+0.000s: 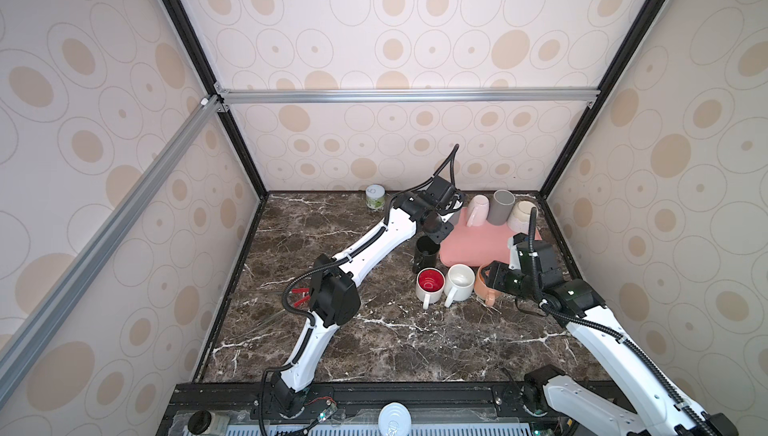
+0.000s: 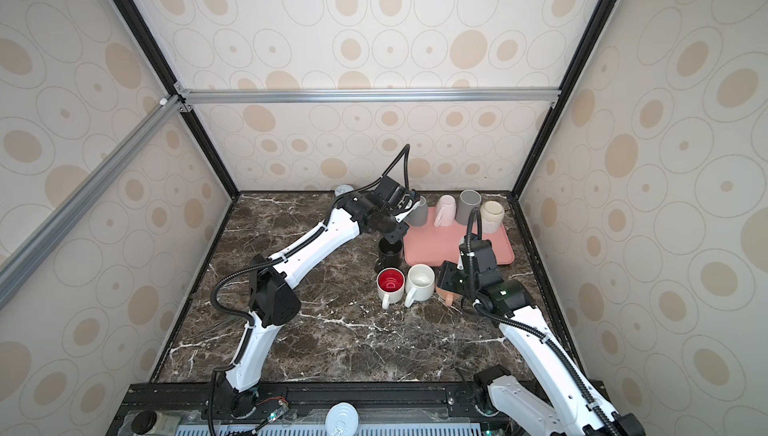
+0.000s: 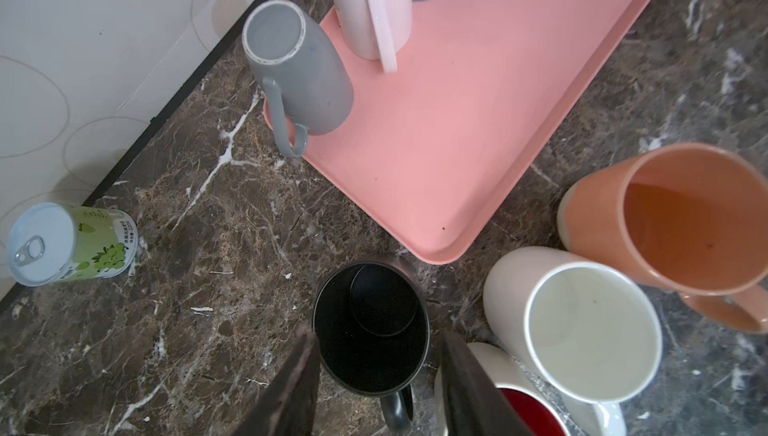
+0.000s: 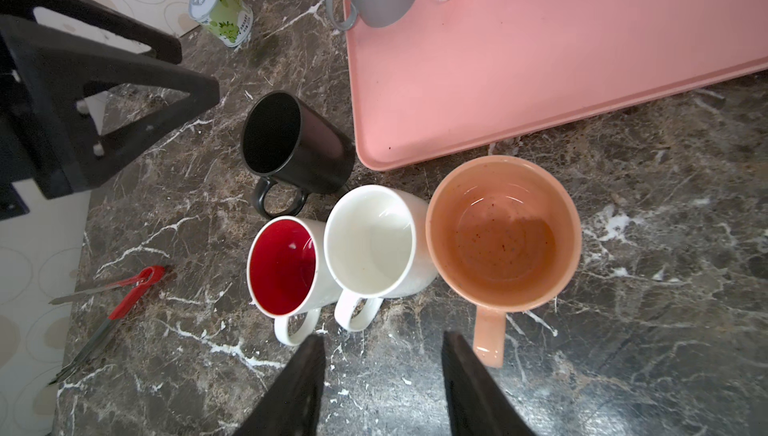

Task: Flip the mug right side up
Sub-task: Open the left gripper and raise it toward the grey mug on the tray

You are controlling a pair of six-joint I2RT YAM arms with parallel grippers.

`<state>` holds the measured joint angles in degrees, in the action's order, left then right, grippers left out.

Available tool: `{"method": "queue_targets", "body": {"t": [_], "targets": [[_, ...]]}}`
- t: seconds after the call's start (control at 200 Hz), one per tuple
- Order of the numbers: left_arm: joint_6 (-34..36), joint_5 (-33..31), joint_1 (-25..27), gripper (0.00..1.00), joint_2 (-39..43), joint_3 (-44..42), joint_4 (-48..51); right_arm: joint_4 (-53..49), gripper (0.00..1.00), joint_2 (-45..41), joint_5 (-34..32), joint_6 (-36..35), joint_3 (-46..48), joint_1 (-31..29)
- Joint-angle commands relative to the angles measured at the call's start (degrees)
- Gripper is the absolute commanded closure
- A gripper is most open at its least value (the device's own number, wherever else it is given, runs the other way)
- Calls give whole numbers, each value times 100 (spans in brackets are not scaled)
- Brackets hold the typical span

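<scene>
My left gripper (image 3: 378, 333) hangs over the black mug (image 3: 370, 322), jaws apart, gripping nothing. The mug stands mouth-up beside the tray (image 3: 457, 122), probably kept clear of the overturned grey mug (image 3: 299, 68). My right gripper (image 4: 383, 335) gapes empty.

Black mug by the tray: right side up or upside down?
Right side up: the black mug stands mouth-up on the table, and the left wrist view shows its inner bottom.

A lab test booth, shown by its aluminium frame (image 1: 407, 95), wallpapered panels (image 1: 415, 31) and marble-look tabletop (image 1: 374, 338).
</scene>
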<state>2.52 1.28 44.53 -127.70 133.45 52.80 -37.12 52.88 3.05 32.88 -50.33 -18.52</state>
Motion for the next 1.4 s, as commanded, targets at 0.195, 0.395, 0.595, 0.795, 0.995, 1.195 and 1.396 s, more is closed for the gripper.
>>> {"method": "queue_targets", "body": {"t": [0.195, 0.395, 0.595, 0.795, 0.995, 1.195, 1.396], "targets": [[-620, -102, 29, 45, 86, 504, -681, -726, 44, 76, 142, -269, -440, 60], [-776, -175, -240, 40, -234, 692, -1389, -690, 44, 422, -176, -476, -656, 122], [-713, 677, -729, 38, -666, 670, -2114, -227, 44, 1043, -49, -481, -866, 392], [-335, 1422, -1228, 38, -1197, 565, -2741, 38, 45, 1758, 93, -548, -1221, 411], [-103, 1937, -1489, 38, -1707, 531, -3312, 489, 47, 1956, -21, -487, -955, 411], [-10, 2224, -1483, 38, -2203, 516, -3915, 1157, 47, 2322, 10, -166, -822, 413], [-406, 2535, -1478, 39, -2626, 509, -4477, 1284, 48, 3150, 225, -168, -1467, 394]]}}
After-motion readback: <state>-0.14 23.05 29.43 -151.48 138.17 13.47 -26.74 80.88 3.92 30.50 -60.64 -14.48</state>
